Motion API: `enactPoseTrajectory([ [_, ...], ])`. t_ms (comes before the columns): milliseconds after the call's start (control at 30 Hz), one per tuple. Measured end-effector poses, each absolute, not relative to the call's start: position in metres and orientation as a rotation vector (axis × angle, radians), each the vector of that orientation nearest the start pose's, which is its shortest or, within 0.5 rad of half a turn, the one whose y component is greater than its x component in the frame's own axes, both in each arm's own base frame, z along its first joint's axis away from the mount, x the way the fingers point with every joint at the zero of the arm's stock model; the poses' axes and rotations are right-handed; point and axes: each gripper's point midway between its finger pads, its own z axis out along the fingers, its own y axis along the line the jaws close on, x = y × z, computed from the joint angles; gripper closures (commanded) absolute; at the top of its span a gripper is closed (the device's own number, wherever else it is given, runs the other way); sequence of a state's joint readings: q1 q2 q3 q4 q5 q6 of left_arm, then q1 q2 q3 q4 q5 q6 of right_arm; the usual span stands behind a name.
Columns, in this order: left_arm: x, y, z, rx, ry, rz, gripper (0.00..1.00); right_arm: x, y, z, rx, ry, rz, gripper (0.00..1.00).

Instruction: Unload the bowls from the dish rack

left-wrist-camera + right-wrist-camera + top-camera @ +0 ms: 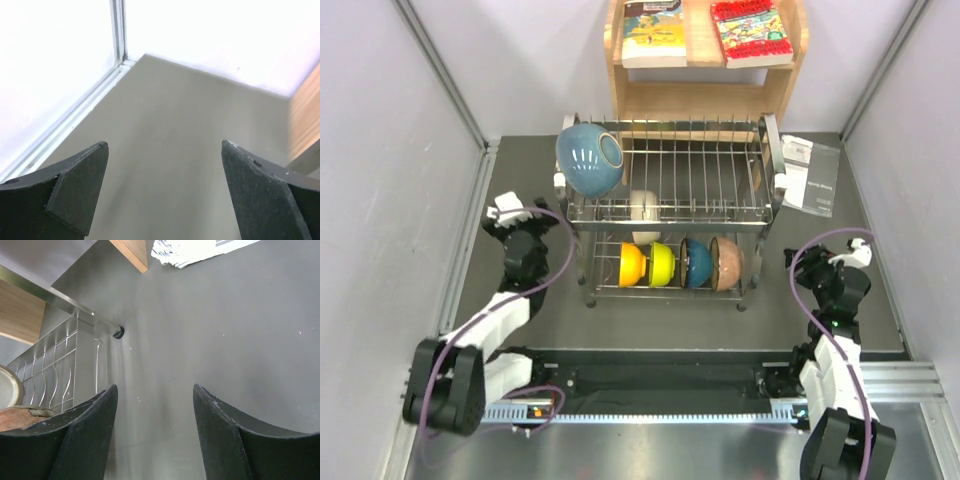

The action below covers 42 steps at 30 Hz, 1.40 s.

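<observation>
Top view: the dish rack (pixel 670 215) holds every bowl. The large light blue bowl (pixel 588 158) leans on the rack's upper left corner and might roll off if it is nudged. Four smaller bowls (pixel 678 264) stand in the rack's lower tier.

Left wrist: the left hand (pixel 164 147) is spread wide and empty.

Right wrist: the right hand (pixel 155 390) is parted and empty, beside the rack's right end.

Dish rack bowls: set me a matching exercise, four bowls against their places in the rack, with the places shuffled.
Bowls
1. light blue bowl
2. orange bowl
3. teal-blue bowl
4. pinkish-tan bowl

Places
A. right end of the lower row
B. left end of the upper tier of the dish rack
C. lower row, between the lime-yellow bowl and the pinkish-tan bowl
D. left end of the lower row

Pairs: 1-B, 2-D, 3-C, 4-A
</observation>
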<state>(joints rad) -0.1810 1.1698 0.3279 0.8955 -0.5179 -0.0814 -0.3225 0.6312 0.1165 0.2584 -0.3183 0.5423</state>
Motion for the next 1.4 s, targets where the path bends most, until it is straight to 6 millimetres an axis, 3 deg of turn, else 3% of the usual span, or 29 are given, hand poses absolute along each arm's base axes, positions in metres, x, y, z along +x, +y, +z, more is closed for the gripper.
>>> enactPoseTrajectory([
  [100, 0.363, 0.016, 0.246, -0.408, 1.414, 0.132, 0.01, 0.277, -0.012, 0.103, 0.564, 1.766, 0.448, 0.39],
  [167, 0.358, 0.014, 0.265, -0.425, 1.403, 0.114, 0.01, 0.276, -0.011, 0.102, 0.564, 1.771, 0.451, 0.39],
  [433, 0.293, 0.021, 0.295, -0.549, 1.378, 0.002, 0.01, 0.275, -0.011, 0.111, 0.557, 1.743, 0.451, 0.39],
  [567, 0.282, 0.013, 0.315, -0.555, 1.383, -0.088, 0.01, 0.274, -0.010, 0.113, 0.582, 1.761, 0.461, 0.39],
  [733, 0.275, -0.024, 0.322, -0.406, 1.384, -0.293, 0.01, 0.278, -0.012, 0.135, 0.578, 1.750, 0.457, 0.39],
  [933, 0.266, -0.043, 0.323, -0.361, 1.382, -0.426, 0.01, 0.278, -0.014, 0.178, 0.526, 1.688, 0.432, 0.38],
  [1133, 0.268, -0.040, 0.327, -0.402, 1.488, -0.390, 0.01, 0.278, -0.014, 0.208, 0.521, 1.677, 0.430, 0.37],
  [1400, 0.245, -0.020, 0.339, -0.426, 1.489, -0.302, 0.01, 0.275, -0.017, 0.236, 0.543, 1.680, 0.412, 0.38],
])
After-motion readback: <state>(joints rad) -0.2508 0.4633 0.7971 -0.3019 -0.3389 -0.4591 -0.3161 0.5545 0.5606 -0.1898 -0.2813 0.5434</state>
